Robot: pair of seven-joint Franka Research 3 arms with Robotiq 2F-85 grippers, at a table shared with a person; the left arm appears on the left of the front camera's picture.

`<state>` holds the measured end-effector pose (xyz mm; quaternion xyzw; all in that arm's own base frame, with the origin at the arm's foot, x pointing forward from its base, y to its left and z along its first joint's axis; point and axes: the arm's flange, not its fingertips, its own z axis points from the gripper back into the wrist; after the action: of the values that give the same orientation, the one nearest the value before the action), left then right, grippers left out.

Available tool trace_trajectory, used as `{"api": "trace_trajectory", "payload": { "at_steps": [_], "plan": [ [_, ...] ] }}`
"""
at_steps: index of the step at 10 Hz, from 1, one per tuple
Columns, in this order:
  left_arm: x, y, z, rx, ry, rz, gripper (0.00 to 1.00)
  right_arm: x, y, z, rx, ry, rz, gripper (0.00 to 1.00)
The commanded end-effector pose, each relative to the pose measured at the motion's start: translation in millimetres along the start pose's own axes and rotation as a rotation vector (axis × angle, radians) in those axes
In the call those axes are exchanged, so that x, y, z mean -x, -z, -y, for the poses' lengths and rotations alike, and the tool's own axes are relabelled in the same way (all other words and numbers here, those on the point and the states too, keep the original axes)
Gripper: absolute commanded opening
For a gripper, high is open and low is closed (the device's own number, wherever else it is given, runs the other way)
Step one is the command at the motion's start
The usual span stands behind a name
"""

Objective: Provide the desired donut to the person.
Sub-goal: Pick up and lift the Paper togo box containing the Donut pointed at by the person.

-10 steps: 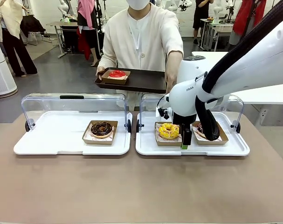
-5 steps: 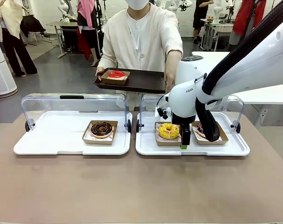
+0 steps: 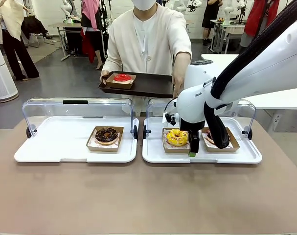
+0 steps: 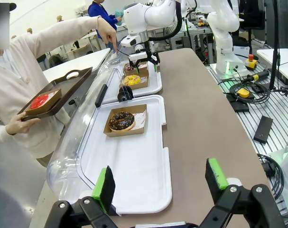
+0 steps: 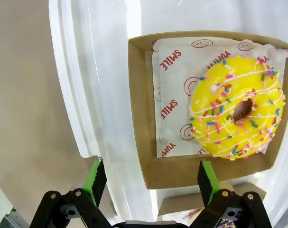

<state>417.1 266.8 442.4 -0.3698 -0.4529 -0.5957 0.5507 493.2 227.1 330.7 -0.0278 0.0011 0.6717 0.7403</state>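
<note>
The right gripper (image 5: 151, 183) is still, jaws held wide above the near right corner of the box (image 5: 140, 109) holding the yellow donut (image 5: 236, 114) on the right tray (image 3: 153, 152); if lowered askew, cardboard could be crushed.

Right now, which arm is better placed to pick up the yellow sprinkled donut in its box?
Right. The right gripper hangs open just over the edge of the box holding the yellow donut. The left gripper, also open, sits at the far end of the other tray, beyond the chocolate donut.
</note>
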Motion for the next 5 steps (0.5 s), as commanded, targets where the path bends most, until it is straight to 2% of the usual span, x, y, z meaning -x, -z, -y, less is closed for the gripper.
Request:
{"api": "trace_trajectory", "payload": {
  "at_steps": [1,4,5],
  "plan": [
    [-2.3,-0.7,0.5,-0.002,-0.014,-0.001,1.00,-0.7,2.6,6.1,-0.039,-0.005,0.034,1.00],
    [-2.3,-0.7,0.5,-0.002,-0.014,-0.001,1.00,0.8,5.1,6.7,-0.058,-0.003,0.037,1.00],
    [-2.3,-0.7,0.5,-0.002,-0.014,-0.001,1.00,1.0,3.9,6.0,-0.055,-0.009,0.042,0.56]
  ]
}}
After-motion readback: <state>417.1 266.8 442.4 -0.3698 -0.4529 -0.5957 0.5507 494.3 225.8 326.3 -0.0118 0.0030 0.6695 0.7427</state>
